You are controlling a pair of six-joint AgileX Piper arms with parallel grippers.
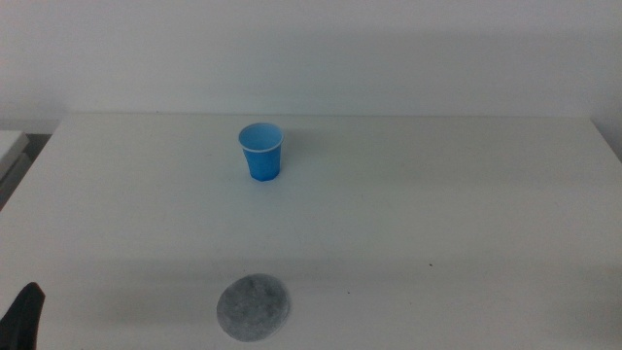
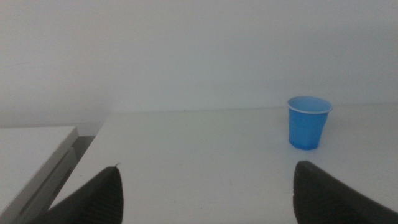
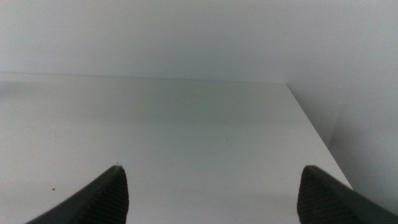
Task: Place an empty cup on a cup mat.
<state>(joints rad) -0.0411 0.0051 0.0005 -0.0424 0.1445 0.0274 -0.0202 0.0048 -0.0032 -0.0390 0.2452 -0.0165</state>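
A small bright blue cup [image 1: 260, 152] stands upright and empty on the white table, toward the back centre. It also shows in the left wrist view [image 2: 308, 122], far ahead of the jaws. A round speckled grey cup mat [image 1: 255, 307] lies flat near the table's front edge, well apart from the cup. My left gripper [image 2: 208, 186] is open and empty; only a dark tip [image 1: 24, 316] of it shows at the bottom left of the middle view. My right gripper [image 3: 211, 190] is open and empty over bare table, out of the middle view.
A lower white surface [image 2: 28, 155] stands beside the table's left edge. The table's right edge [image 3: 314, 134] shows in the right wrist view. A pale wall rises behind the table.
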